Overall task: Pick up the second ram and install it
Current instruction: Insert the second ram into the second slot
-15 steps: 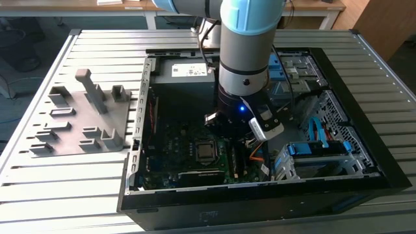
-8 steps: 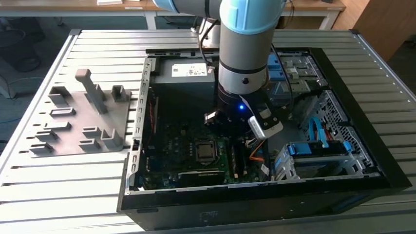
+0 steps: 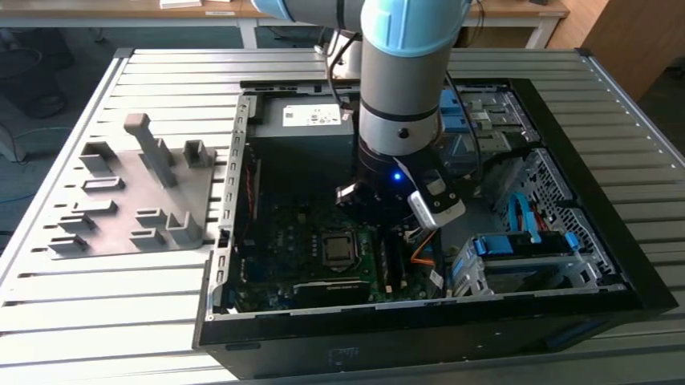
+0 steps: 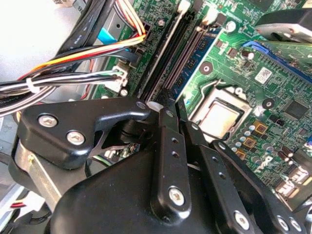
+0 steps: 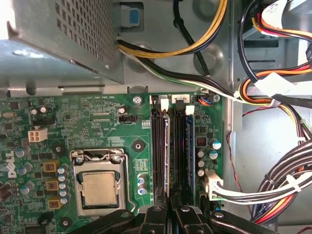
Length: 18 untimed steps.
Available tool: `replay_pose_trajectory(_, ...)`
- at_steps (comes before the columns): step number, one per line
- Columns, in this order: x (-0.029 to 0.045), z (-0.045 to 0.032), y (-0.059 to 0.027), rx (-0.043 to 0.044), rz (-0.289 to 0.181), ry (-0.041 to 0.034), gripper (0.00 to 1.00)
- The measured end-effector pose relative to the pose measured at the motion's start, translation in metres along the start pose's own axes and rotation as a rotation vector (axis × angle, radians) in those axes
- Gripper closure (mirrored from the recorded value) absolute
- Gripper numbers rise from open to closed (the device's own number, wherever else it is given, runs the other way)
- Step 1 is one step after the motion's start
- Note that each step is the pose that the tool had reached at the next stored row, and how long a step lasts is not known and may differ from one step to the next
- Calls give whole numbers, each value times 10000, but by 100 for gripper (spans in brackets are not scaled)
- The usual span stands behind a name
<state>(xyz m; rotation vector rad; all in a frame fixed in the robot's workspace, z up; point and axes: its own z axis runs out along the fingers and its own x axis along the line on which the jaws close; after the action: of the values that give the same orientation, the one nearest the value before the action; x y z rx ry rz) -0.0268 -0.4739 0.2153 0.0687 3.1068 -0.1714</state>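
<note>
My gripper (image 3: pixel 399 234) is down inside the open computer case (image 3: pixel 599 200), over the memory slots (image 5: pixel 160 146) beside the processor socket (image 5: pixel 99 187). In both wrist views its two black fingers (image 4: pixel 165 146) stand almost together, shut on a thin edge. That edge is the second ram (image 5: pixel 169 156), seen end-on as a narrow strip running along the slots away from the fingertips (image 5: pixel 156 214). How deep it sits in a slot I cannot tell. A blue-edged stick (image 5: pixel 191 146) stands in the neighbouring slot. In the second wrist view the gripper (image 4: pixel 173 105) hides the near end of the slots.
Bundles of coloured cables (image 5: pixel 273 97) run close beside the slots. The perforated power supply box (image 5: pixel 63 39) sits beyond the board. Blue drive brackets (image 3: pixel 524 245) fill the case at the exterior view's right. A grey fixture plate (image 3: pixel 118 233) with upright blocks lies on the slatted table at the exterior view's left.
</note>
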Motion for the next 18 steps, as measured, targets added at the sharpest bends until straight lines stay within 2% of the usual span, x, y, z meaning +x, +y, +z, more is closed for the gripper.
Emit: replay_pose_trajectory(18, 13, 29, 7, 16, -63, -8, 86)
